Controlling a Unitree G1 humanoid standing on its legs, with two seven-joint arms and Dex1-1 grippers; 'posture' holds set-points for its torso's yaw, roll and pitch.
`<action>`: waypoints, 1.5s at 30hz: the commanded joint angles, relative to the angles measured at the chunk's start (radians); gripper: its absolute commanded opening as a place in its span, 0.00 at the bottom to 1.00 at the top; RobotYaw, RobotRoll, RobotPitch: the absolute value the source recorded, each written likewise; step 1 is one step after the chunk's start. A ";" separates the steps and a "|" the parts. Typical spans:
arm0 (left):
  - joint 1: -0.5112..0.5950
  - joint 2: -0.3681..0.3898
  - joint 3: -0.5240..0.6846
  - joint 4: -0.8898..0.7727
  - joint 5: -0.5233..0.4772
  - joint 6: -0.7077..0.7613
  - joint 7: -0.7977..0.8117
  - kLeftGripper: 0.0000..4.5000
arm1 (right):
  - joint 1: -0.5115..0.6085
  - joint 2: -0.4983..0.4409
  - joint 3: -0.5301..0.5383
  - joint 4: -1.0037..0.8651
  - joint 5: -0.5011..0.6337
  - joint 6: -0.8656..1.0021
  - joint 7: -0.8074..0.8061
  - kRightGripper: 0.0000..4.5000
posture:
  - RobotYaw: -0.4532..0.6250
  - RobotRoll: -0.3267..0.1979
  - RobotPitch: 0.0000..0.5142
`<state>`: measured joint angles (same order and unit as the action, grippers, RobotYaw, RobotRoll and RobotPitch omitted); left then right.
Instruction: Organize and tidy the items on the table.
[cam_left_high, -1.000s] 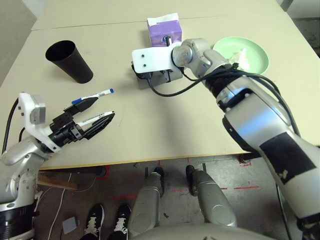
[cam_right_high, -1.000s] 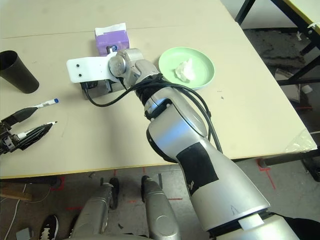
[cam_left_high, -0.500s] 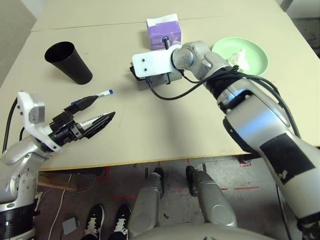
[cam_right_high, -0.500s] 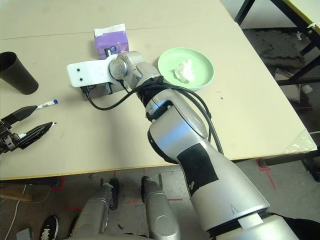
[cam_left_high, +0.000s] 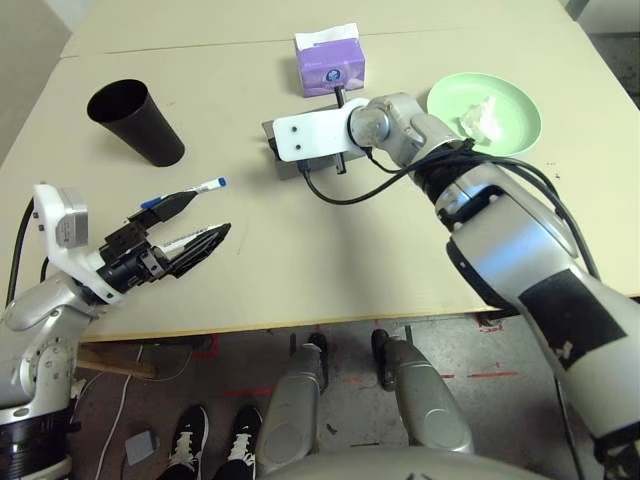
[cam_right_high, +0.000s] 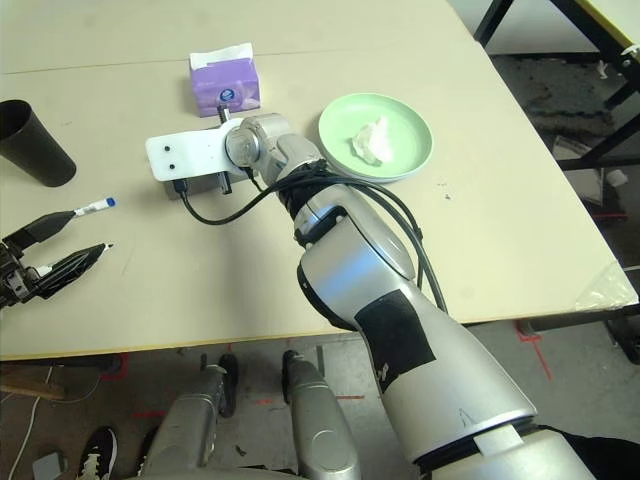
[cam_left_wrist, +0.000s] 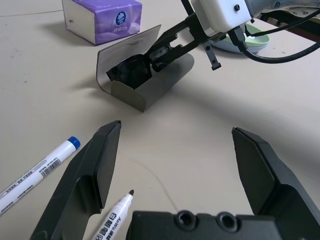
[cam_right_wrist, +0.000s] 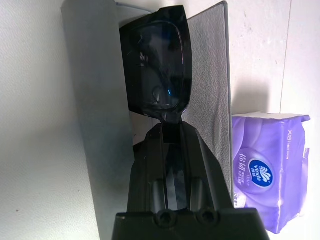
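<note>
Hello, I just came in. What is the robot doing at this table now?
The robot is tidying the table. Its right gripper is shut on the black sunglasses and holds them in the open grey glasses case, beside the purple tissue box. The left gripper is open over two white markers. A crumpled tissue lies on the green plate. A black cup stands apart.

The right arm (cam_left_high: 520, 250) is glossy silver with black bands at its joints and a black rectangular patch along the forearm. A white flat plate (cam_left_high: 310, 137) with two dark screw holes sits on the wrist behind the fingers, and a black cable (cam_left_high: 350, 190) loops back from it. The left arm (cam_left_high: 40, 310) is silver too, with a white block (cam_left_high: 62, 225) behind the fingers (cam_left_wrist: 95, 175), which are matte black and wedge-shaped, over a black base with two screws.
</note>
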<state>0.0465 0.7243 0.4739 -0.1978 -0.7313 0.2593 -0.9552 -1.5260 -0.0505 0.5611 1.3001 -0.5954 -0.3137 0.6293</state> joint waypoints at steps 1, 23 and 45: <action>0.014 0.005 0.009 -0.001 0.009 0.007 -0.003 1.00 | 0.021 0.012 0.001 0.006 -0.003 0.006 0.031 0.03 | 0.34 0.62 0.64; -0.038 -0.016 -0.038 0.074 0.053 -0.021 -0.019 1.00 | -0.028 -0.006 -0.057 -0.008 0.038 0.059 0.133 0.56 | 0.30 0.62 0.59; -0.099 -0.059 -0.065 0.151 0.121 -0.064 0.016 1.00 | 0.002 -0.208 -0.332 -0.439 0.353 0.487 0.522 0.99 | 0.29 0.62 0.56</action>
<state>-0.0712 0.6725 0.4114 -0.0557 -0.6247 0.2019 -0.9486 -1.5741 -0.2470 0.2543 0.9541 -0.2901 0.0853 1.1237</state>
